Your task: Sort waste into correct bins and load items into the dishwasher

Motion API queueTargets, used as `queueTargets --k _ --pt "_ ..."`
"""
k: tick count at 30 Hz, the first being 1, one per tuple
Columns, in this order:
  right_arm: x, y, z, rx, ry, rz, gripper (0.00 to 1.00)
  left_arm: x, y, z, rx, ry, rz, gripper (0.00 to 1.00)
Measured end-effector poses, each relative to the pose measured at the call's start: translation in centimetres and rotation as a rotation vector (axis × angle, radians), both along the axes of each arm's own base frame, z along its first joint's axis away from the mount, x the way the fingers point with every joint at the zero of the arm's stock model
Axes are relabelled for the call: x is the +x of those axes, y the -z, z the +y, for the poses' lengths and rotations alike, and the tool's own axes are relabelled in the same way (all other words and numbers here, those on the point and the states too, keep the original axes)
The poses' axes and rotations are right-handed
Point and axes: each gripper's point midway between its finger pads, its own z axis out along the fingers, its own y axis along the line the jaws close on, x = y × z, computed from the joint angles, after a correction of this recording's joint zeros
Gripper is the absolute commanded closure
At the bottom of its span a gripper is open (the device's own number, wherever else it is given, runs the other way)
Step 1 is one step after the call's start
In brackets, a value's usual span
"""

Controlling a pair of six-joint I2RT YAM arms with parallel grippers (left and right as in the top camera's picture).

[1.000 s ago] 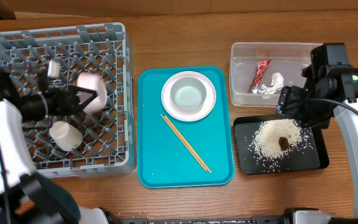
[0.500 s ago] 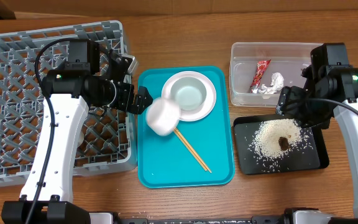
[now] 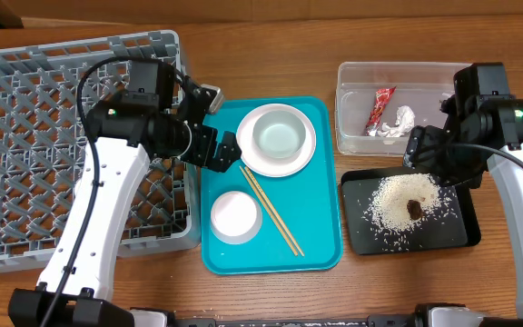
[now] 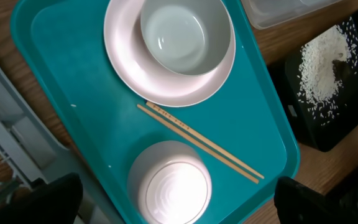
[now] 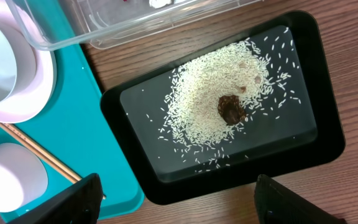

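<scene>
Since half a second ago the pink bowl (image 3: 235,216) has dropped away from the left gripper (image 3: 218,145) and now lies upside down on the teal tray (image 3: 320,245), at 7 o'clock from the plate (image 3: 309,150).

From overhead, the left gripper hangs over the tray's 10 o'clock edge, beside the rack (image 3: 25,136). A grey-green bowl (image 3: 275,138) sits on the plate. The chopsticks (image 3: 271,211) slant from 11 to 5 o'clock, just beside the pink bowl. At 3 o'clock the tub (image 3: 352,136) holds a wrapper (image 3: 380,107) and a tissue (image 3: 398,123). Below it the black tray (image 3: 452,232) carries rice (image 3: 393,200) and a brown scrap (image 3: 415,208). The right gripper (image 3: 429,154) hovers between the two.

Left wrist view: the fingers (image 4: 48,202) stand wide, holding nothing, with the pink bowl below them.

Right wrist view: its fingers (image 5: 73,202) are spread wide and empty above the black tray.
</scene>
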Motion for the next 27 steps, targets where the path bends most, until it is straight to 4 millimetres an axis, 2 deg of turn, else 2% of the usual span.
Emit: queueTargets --k 10,13,15,18,19,24,27 --pt "0.0 0.0 0.0 0.002 0.000 0.000 0.21 -1.1 0.7 0.6 0.041 -0.044 0.067 0.00" --pt "0.0 0.0 0.5 0.031 -0.005 0.000 0.28 -1.3 1.0 0.9 0.075 -0.082 0.087 0.00" --pt "0.0 -0.1 1.2 0.070 -0.014 0.000 0.38 -1.5 1.2 0.7 0.101 -0.100 0.095 0.00" --pt "-0.1 -0.4 2.9 0.145 -0.042 -0.001 0.56 -1.7 1.8 0.4 0.176 -0.123 0.091 0.00" --pt "-0.1 -0.4 3.4 0.158 -0.051 0.000 0.58 -1.8 1.9 0.3 0.202 -0.126 0.086 0.00" --pt "-0.8 -0.4 8.2 0.228 -0.182 0.008 0.59 -1.6 3.2 -0.4 0.340 -0.147 0.024 0.00" --pt "-1.6 0.6 11.4 0.254 -0.245 0.021 0.59 -1.8 4.4 -0.3 0.387 -0.163 0.017 0.00"
